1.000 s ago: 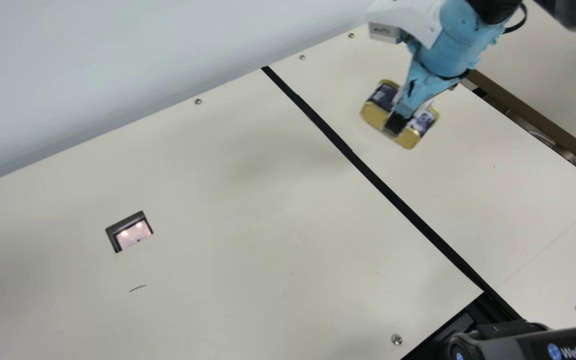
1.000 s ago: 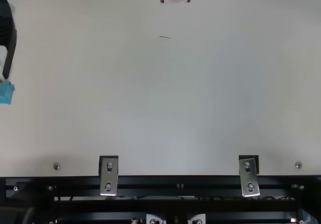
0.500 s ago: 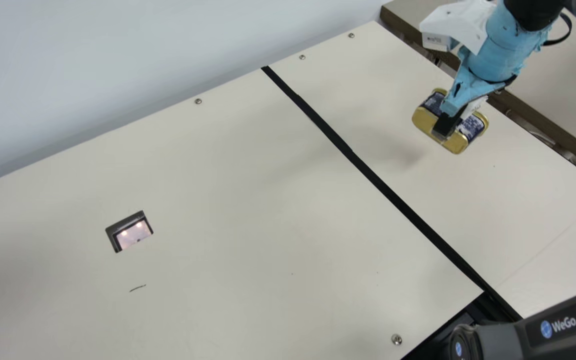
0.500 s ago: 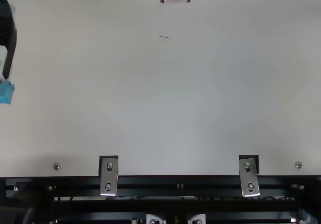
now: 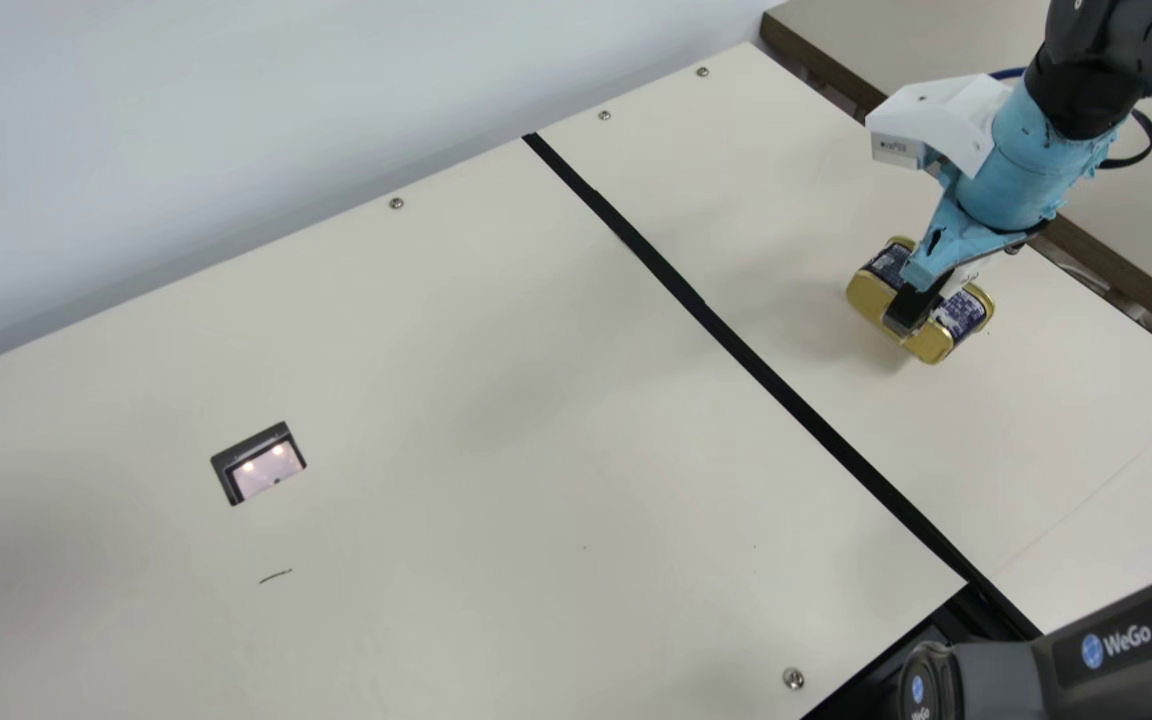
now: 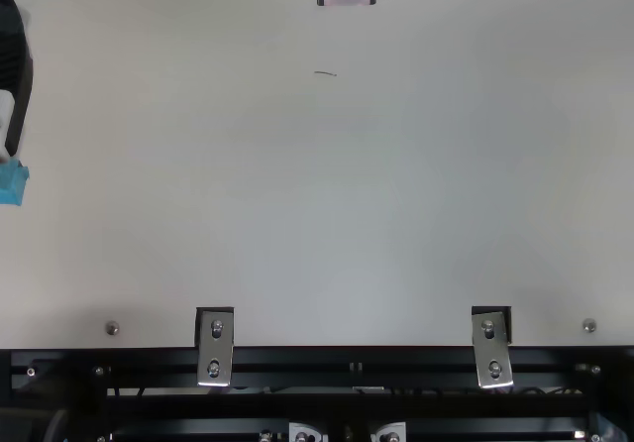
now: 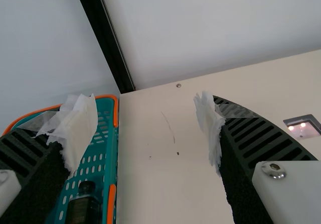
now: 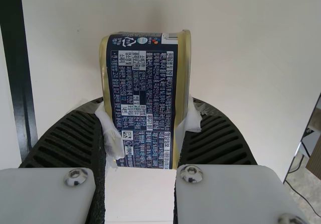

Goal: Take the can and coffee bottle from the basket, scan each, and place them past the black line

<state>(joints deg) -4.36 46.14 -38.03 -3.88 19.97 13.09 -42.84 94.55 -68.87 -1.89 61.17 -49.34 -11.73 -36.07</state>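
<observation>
Right gripper point(image 8: 149, 127) clamps rectangular can point(image 8: 143, 68) by gold ends point(image 5: 868, 297), likely leaving label point(image 8: 143, 96) free for scanning; right of black line point(image 5: 736, 342), touchdown unclear. Left gripper point(image 7: 150, 128) spread, empty; coffee bottle point(image 7: 84, 208) in basket point(image 7: 116, 112).

Main view slants down across table point(image 5: 496, 400); top view, steeper, shares the scanner point(image 5: 269, 470). Left wrist view faces wall point(image 7: 215, 28); right, downward, close.

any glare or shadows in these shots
Main view: soft-edged shadow on the table beside the can; main, top and left wrist views: two bright glare spots in the scanner window; right wrist view: faint shadow by the can.
</observation>
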